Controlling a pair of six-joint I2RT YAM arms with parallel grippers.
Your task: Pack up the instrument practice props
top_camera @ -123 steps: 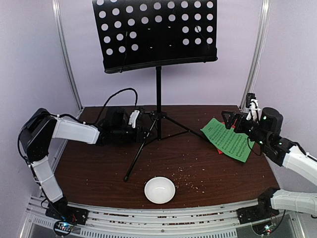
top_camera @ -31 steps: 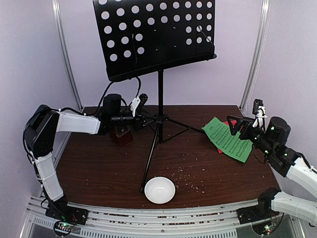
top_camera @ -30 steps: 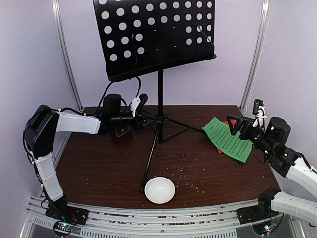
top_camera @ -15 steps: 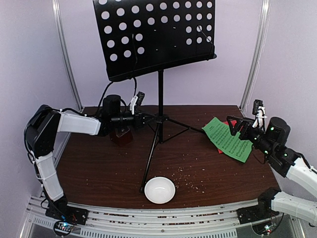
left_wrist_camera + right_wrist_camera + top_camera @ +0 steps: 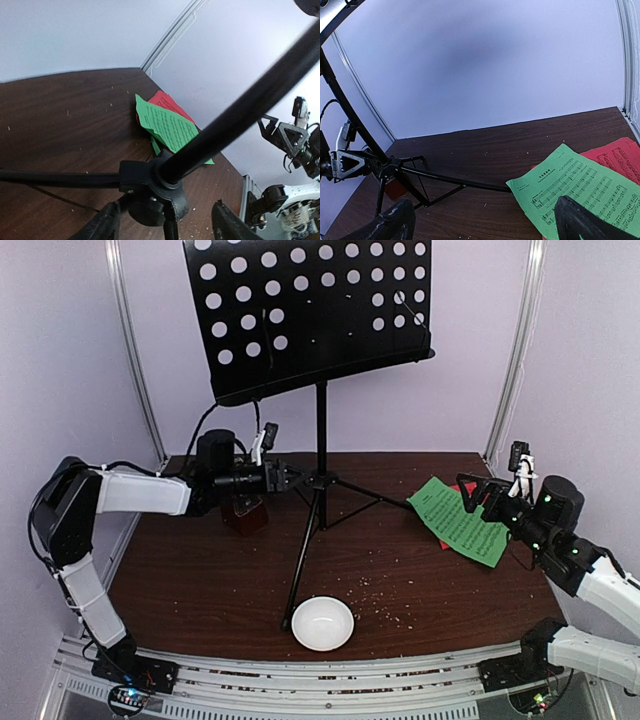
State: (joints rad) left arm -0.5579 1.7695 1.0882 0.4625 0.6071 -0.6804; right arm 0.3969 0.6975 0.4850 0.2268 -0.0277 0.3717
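The black perforated music stand (image 5: 310, 310) stands on its tripod at the table's back middle, its desk tilted. My left gripper (image 5: 283, 478) is open, its fingers either side of the tripod hub (image 5: 155, 185) without touching it. The dark red-brown metronome (image 5: 245, 512) sits just under my left arm, partly hidden. The green sheet (image 5: 462, 520) lies over the red sheet (image 5: 447, 543) at the right. My right gripper (image 5: 478, 495) hovers open and empty over the green sheet (image 5: 580, 190); the red sheet (image 5: 620, 157) shows beside it.
A small white bowl (image 5: 322, 623) sits near the front edge, touching the tip of one tripod leg (image 5: 300, 570). Another leg (image 5: 450, 182) reaches right to the green sheet's corner. Crumbs are scattered right of the bowl. Walls close in on the back and both sides.
My left arm has drawn back to the left from the tripod hub. The stand's desk has shifted slightly left. Since four seconds ago the stand turned and one leg swung toward the bowl.
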